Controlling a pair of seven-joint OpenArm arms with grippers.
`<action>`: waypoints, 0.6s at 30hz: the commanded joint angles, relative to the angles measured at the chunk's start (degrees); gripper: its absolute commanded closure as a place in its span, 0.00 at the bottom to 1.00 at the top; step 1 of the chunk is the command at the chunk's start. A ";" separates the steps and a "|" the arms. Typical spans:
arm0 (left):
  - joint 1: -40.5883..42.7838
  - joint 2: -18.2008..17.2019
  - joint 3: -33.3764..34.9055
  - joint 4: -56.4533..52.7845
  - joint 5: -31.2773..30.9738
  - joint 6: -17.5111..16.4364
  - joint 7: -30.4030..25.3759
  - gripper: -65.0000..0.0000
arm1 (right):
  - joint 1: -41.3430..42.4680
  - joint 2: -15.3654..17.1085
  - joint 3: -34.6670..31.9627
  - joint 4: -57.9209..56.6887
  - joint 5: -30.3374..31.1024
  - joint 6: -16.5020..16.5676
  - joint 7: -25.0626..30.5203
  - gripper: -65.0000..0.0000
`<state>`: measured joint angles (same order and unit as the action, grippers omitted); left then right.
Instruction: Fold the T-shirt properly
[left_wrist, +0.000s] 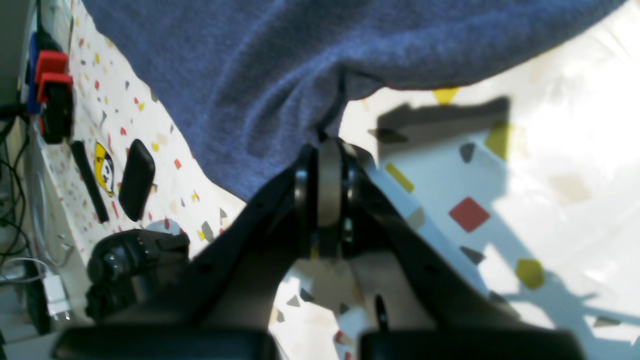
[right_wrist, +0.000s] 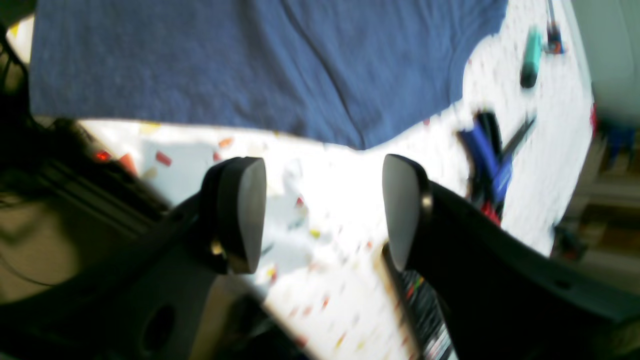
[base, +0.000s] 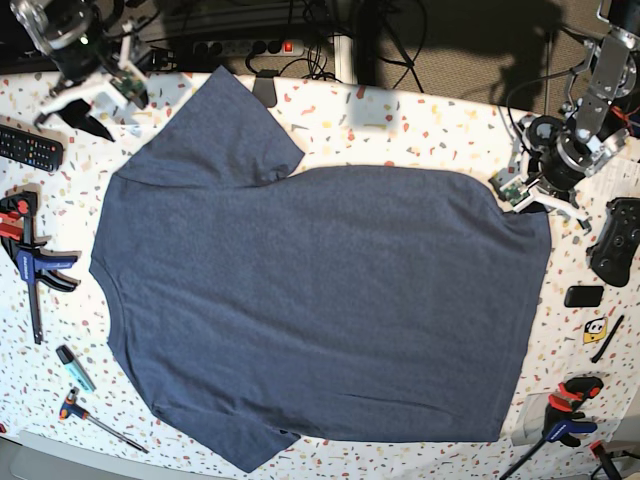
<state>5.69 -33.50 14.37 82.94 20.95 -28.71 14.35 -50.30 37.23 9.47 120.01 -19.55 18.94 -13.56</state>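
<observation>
The dark navy T-shirt (base: 320, 300) lies spread flat on the speckled table, plain side up, collar toward the left and hem toward the right. My left gripper (left_wrist: 330, 150) is shut on the T-shirt (left_wrist: 240, 75), pinching a fold at the hem's far corner; in the base view that left gripper (base: 525, 195) sits at the shirt's upper right corner. My right gripper (right_wrist: 322, 215) stands open over bare table, its fingers (right_wrist: 240, 220) empty, just short of the T-shirt (right_wrist: 250, 65) sleeve edge. In the base view the right gripper (base: 92, 108) is at the far left, apart from the sleeve.
A remote (base: 30, 148), a blue and red clamp (base: 30, 262), a teal marker (base: 75, 367) and a small tool (base: 95, 420) lie left of the shirt. A black game controller (base: 618, 238), a small black block (base: 583, 296) and another clamp (base: 560, 420) sit to the right.
</observation>
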 joint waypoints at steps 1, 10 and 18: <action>0.17 -0.70 0.09 0.17 -0.02 -1.51 1.86 1.00 | 1.64 0.94 -1.77 -0.79 -1.66 -0.79 0.50 0.44; 0.17 -0.70 0.09 0.17 -0.02 -1.51 3.87 1.00 | 18.21 1.68 -19.30 -15.87 -12.72 -0.83 -1.18 0.44; 0.15 -0.68 0.09 0.17 -0.04 -0.59 3.85 1.00 | 21.75 4.55 -23.54 -17.94 -13.27 -0.83 -5.55 0.44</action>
<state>5.69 -33.47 14.52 83.13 20.69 -28.21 16.36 -28.58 40.84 -14.31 101.71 -32.82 18.24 -18.31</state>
